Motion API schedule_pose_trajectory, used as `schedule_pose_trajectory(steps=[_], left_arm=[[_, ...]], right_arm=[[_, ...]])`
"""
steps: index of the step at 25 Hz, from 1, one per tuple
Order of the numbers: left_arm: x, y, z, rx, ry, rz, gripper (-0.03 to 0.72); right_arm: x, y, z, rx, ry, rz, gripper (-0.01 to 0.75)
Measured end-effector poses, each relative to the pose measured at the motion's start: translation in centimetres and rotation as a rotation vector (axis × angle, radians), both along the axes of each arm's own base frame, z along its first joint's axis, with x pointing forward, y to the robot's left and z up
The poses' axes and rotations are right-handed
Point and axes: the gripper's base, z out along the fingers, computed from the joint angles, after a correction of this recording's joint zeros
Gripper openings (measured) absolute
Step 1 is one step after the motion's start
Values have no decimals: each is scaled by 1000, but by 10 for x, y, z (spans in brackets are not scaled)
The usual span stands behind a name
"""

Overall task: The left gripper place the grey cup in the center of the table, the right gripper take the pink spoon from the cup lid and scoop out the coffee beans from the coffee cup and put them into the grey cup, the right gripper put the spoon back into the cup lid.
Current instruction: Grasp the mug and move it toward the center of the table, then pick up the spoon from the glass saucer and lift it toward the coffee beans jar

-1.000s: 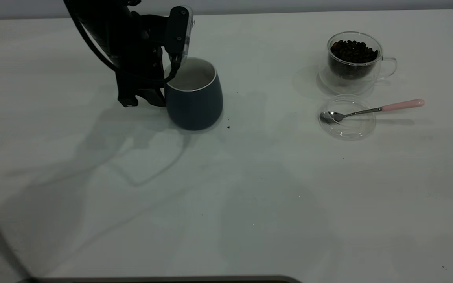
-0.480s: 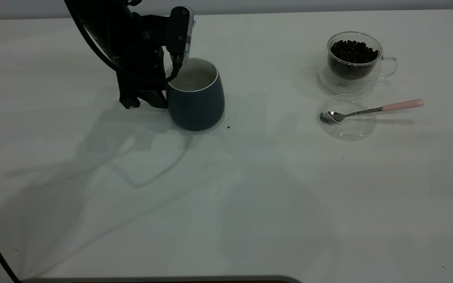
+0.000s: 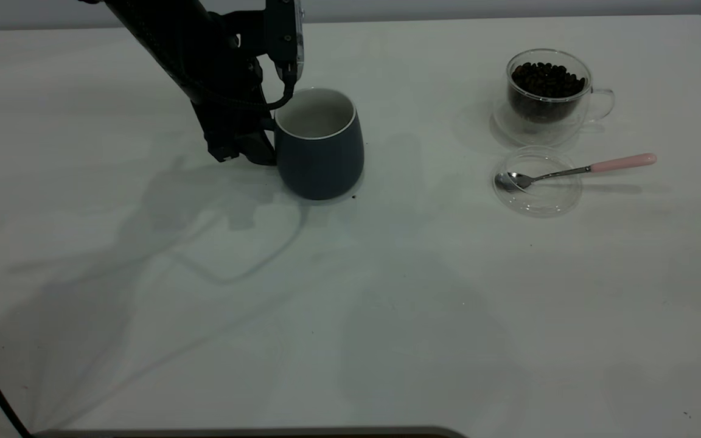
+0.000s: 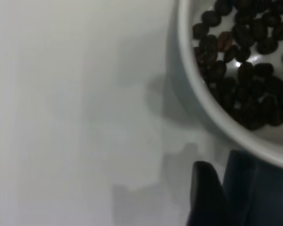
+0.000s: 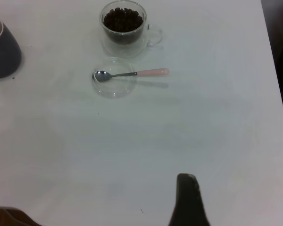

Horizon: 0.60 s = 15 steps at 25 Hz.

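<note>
The grey cup (image 3: 320, 146), dark outside and white inside, stands left of the table's middle. My left gripper (image 3: 260, 148) is against its left side and opening. In the left wrist view one dark finger (image 4: 205, 193) lies beside the cup's wall (image 4: 259, 188), and dark beans show inside its white rim. The pink-handled spoon (image 3: 575, 170) rests with its bowl in the clear cup lid (image 3: 537, 182). The glass coffee cup (image 3: 546, 91), full of beans, stands behind the lid. My right gripper (image 5: 187, 202) hovers over bare table, far from the spoon (image 5: 132, 73).
A few dark crumbs (image 3: 353, 196) lie by the grey cup's base. The table's right edge (image 5: 273, 94) runs past the glass cup's handle side. The left arm's cable hangs over the cup's rim.
My left gripper has slid the grey cup to the right and slightly toward the back. The spoon, lid and glass cup have not moved.
</note>
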Motion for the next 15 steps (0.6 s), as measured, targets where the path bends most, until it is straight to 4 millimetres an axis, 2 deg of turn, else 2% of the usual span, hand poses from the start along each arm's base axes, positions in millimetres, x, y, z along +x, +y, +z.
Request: schedule_pose_trajectory(steps=[2,5,11,15], left_arm=[[-1,1,0,12,10,-19,507],[-5,3,13,46,34,-74,511],[-4,6,55,73,-7,-75,511],[-6,9,88,74,-26,-3,511]], right_arm=[[0,0,0,0,0,0,589],[0,0,0,0,0,0,589],[0,0,0,-1,0,1,589],[0,0,0,-1,0,1,589]])
